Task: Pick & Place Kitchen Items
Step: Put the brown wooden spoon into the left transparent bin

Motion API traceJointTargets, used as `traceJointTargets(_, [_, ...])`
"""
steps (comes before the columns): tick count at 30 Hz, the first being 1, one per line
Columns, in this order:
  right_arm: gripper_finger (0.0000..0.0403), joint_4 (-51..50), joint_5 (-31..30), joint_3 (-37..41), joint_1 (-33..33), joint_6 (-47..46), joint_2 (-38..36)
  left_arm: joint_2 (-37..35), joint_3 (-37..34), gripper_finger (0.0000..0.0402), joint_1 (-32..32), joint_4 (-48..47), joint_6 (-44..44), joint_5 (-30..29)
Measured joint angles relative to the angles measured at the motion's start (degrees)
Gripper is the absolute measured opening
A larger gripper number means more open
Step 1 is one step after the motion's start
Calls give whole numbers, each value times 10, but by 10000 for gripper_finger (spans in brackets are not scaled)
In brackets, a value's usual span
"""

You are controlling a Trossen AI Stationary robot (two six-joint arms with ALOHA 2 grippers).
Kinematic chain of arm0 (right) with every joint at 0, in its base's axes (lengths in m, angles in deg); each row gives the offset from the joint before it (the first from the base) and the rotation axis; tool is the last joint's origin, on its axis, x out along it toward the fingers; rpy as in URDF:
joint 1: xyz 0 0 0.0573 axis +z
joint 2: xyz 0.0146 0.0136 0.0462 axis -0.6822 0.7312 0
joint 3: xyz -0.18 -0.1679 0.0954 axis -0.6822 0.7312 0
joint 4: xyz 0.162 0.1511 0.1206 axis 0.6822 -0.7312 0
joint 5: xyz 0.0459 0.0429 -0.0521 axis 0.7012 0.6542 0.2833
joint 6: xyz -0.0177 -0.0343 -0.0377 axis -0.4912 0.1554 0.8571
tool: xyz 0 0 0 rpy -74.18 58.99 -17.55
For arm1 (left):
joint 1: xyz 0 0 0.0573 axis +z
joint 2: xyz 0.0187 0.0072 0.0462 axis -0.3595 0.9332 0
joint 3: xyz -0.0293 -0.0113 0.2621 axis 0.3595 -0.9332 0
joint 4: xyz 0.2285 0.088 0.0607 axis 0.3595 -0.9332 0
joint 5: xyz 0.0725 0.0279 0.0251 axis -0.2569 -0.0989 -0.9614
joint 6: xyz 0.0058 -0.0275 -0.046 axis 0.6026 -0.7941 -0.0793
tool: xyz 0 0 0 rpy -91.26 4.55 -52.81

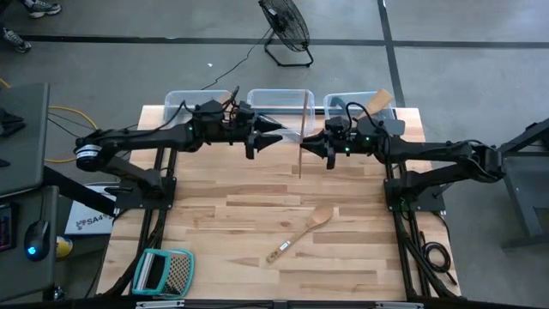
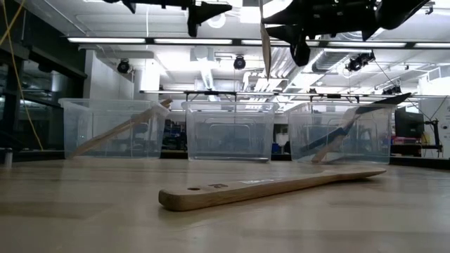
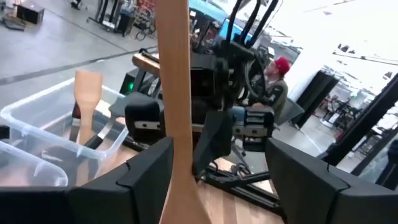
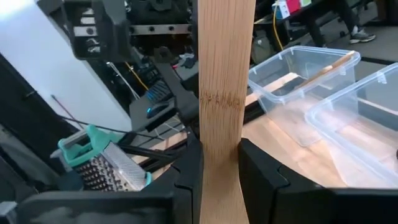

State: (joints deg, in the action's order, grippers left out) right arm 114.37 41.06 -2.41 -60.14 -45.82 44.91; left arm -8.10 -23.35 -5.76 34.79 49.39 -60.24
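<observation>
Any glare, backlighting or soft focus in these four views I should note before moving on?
Low view: ceiling lights backlight both arms into silhouettes, and the near wooden spoon looks soft. Left wrist view: a blown-out white patch in the room beyond the held wooden spatula. High view: even light, faint shadows. Right wrist view: the grater is sharp.

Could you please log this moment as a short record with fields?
Right claw: shut on a wooden utensil, held above the table
Left claw: open near the same utensil
Middle bin: no contents visible
Left bin: one wooden utensil leaning inside
Right bin: utensils inside
On table: wooden spoon, grater
</observation>
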Motion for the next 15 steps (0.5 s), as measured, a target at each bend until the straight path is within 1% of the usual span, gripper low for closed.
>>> traceJointTargets(6, [70, 0, 38, 0, -7, 5, 0, 43, 0, 251, -24, 59, 6, -26])
traceJointTargets(8, [70, -1, 40, 0, -7, 12, 0, 56, 0, 251, -30, 85, 6, -35])
traceJointTargets(13, [70, -8, 52, 0, -7, 16, 0, 91, -1, 251, -46, 129, 8, -84])
traceJointTargets(15, [70, -16, 53, 0, -6, 18, 0, 103, 0, 251, -49, 151, 8, -89])
